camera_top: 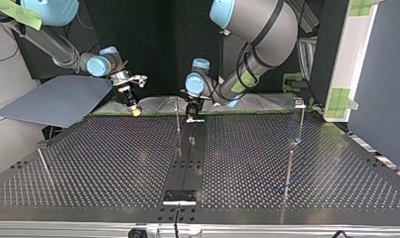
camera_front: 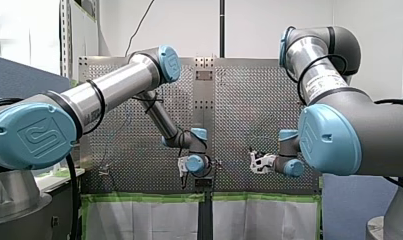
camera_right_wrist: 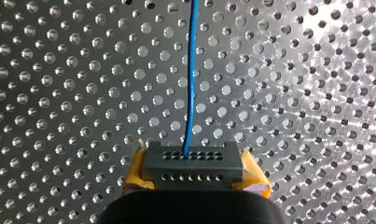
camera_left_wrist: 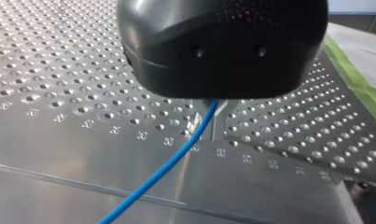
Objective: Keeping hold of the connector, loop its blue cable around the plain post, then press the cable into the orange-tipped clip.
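My right end effector (camera_right_wrist: 193, 176) is clamped on the connector (camera_right_wrist: 193, 161), its blue cable (camera_right_wrist: 190, 79) leaving toward twelve o'clock; looping and clipping seemingly remain.

A white wall (camera_front: 269, 25) rises behind the perforated metal table (camera_front: 249, 100) in the front view, with a black pole (camera_front: 222, 27) standing against it. A blue-grey partition (camera_front: 19, 75) sits at that view's left. Green tape (camera_front: 139, 197) edges the table above white sheets (camera_front: 139, 220). In the top view, a dark backdrop (camera_top: 153, 39) lies beyond the table, and a grey-blue board (camera_top: 53, 99) lies at the left.
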Tool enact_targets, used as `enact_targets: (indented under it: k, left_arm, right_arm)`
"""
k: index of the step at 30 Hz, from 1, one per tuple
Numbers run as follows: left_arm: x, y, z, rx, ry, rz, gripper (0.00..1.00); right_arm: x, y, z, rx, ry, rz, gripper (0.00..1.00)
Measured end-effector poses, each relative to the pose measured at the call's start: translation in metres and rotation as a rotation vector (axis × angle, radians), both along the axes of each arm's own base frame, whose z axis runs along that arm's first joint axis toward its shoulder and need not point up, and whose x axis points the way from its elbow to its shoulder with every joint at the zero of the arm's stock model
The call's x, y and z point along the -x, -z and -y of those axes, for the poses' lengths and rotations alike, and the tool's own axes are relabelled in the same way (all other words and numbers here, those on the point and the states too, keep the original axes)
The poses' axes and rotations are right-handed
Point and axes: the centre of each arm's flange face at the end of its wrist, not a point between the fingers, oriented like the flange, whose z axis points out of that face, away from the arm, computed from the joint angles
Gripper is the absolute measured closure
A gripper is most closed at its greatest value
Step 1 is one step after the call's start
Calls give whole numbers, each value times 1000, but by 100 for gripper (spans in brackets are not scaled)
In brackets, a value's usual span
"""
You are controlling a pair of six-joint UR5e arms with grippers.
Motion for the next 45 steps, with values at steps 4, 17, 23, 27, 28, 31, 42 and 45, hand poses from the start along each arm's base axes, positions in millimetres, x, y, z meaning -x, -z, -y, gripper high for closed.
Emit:
enact_targets:
  k: [4, 17, 23, 27, 28, 31, 42, 45]
  left_arm:
    - [-3, -4, 2, 4, -1, 8, 100]
    - [-12, -9, -1, 6, -28, 17, 100]
    - [-17, -12, -4, 9, -44, 25, 100]
    - [-21, -15, -5, 10, -54, 29, 100]
    - [-22, -15, -6, 10, -56, 29, 100]
    - [-24, -16, -8, 9, -62, 29, 100]
    - [-28, -16, -14, 3, -73, 22, 100]
    - [-29, -16, -16, 1, -75, 20, 100]
  right_arm:
    - [-2, 3, 3, -2, -13, 1, 100]
    - [-7, 14, 22, -4, -27, -12, 100]
    - [-10, 7, 33, 10, -34, -3, 100]
    - [-11, 5, 39, 16, -34, -1, 100]
    - [-11, 5, 39, 16, -34, -1, 100]
    - [-11, 6, 41, 16, -34, -1, 100]
    - [-10, 20, 45, 1, -32, -20, 100]
    - [-10, 19, 47, 1, -32, -21, 100]
